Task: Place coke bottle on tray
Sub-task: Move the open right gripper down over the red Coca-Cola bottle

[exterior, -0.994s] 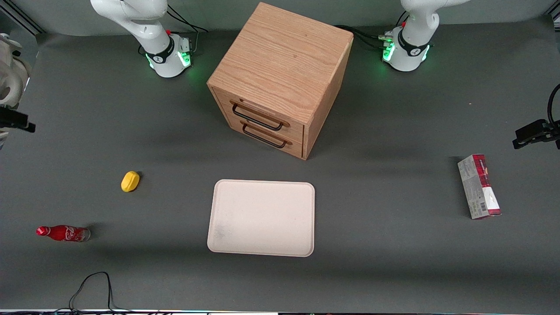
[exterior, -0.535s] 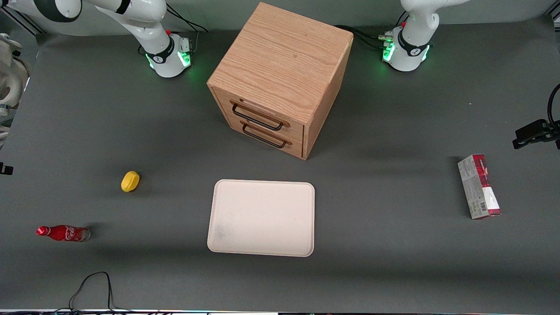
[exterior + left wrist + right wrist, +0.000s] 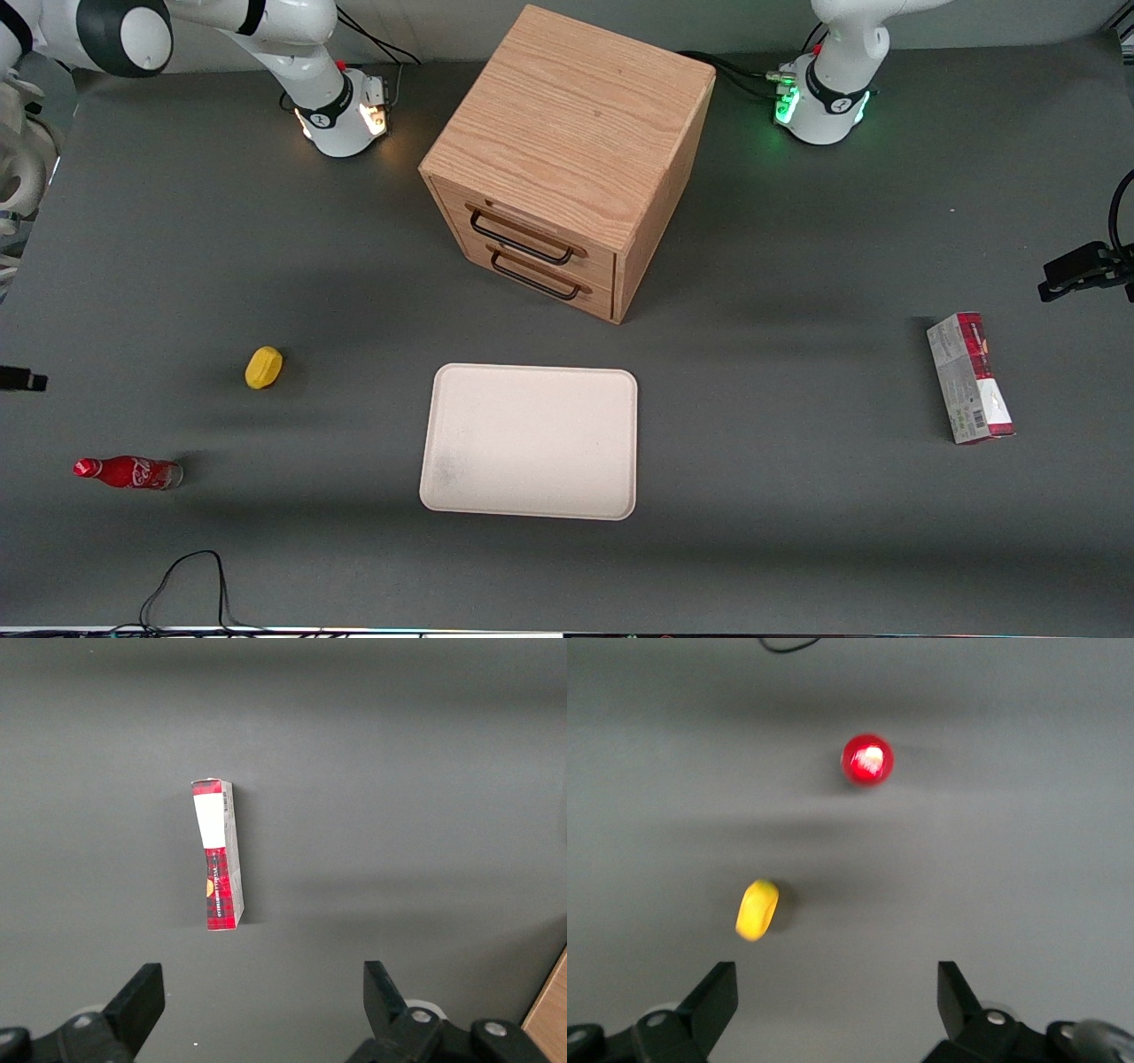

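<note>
The coke bottle (image 3: 128, 472), small and red with a red cap, is on the dark table at the working arm's end, near the front camera. In the right wrist view it shows as a red round shape (image 3: 866, 759), seen from above. The cream-white tray (image 3: 532, 440) lies flat and bare in front of the wooden cabinet. My gripper (image 3: 837, 1014) hangs over the table with its fingers wide open and empty, apart from the bottle and farther from the front camera than it. In the front view only a black part of the gripper (image 3: 22, 381) shows at the frame's edge.
A small yellow object (image 3: 264, 367) lies between bottle and cabinet, also in the right wrist view (image 3: 757, 910). A wooden drawer cabinet (image 3: 567, 133) stands mid-table. A red-and-grey carton (image 3: 970, 377) lies toward the parked arm's end. A black cable (image 3: 186, 585) loops near the front edge.
The black gripper part at the edge of the front view has moved nearer the front camera. The working arm's elbow has swung into view. Its base light has turned from green to warm white.
</note>
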{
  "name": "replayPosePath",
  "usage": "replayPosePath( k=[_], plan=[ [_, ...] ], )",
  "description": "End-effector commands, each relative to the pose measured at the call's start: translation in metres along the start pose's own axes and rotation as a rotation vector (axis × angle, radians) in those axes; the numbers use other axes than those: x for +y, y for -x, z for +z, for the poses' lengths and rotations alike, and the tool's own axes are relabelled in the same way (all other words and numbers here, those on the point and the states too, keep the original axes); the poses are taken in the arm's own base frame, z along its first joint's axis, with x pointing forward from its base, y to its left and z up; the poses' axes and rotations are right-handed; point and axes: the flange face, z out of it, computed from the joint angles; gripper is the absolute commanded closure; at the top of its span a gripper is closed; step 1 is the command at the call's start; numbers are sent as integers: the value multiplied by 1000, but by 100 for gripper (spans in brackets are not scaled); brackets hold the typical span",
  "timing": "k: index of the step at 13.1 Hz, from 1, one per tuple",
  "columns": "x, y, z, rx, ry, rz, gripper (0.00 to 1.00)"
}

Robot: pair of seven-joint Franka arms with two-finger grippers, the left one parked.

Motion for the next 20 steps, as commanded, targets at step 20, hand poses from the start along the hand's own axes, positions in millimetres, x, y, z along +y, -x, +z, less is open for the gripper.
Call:
replayPosePath(
  k=[20],
  plan=[
    [17, -71, 132, 126, 9, -21, 3]
  ],
)
